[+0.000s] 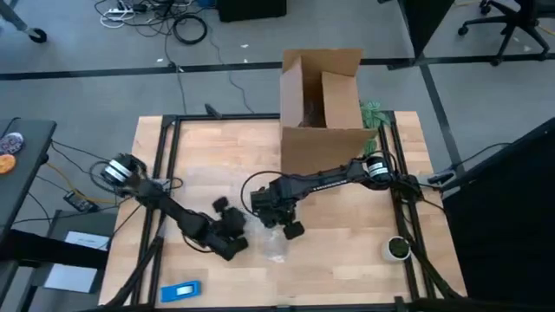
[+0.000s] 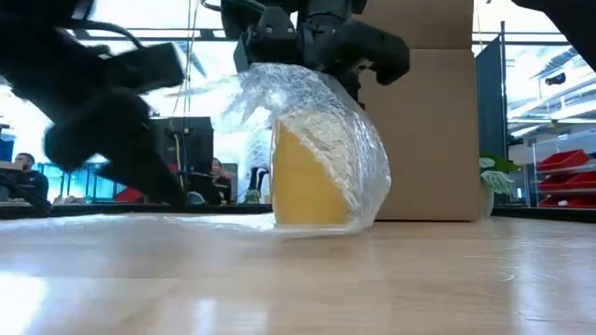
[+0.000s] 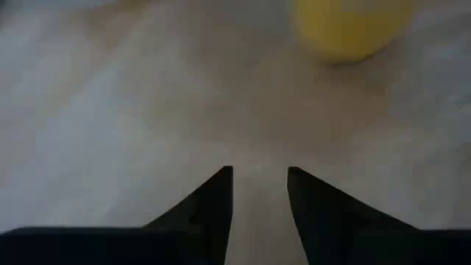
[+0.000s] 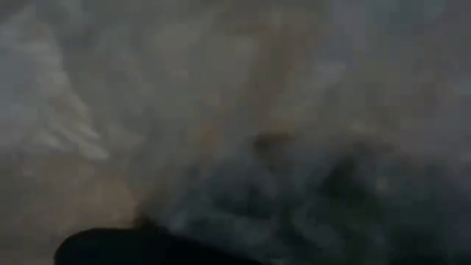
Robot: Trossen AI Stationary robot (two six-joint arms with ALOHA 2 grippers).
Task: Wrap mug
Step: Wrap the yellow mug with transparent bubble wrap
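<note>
The right gripper (image 2: 321, 46) hangs directly over the mug (image 2: 307, 181), pinching bubble wrap (image 2: 358, 140) draped across it; the left gripper (image 3: 259, 195), slightly parted and empty, waits beside, toward the table's (image 1: 217, 147) left edge.

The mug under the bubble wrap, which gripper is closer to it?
Right. The right gripper sits directly above the mug, at the bubble wrap; the left gripper is beside it, apart.

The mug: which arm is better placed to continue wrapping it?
Probably the right. Its claw is directly above the mug, at the bubble wrap draped over it. The left claw is beside it with fingers apart.
</note>
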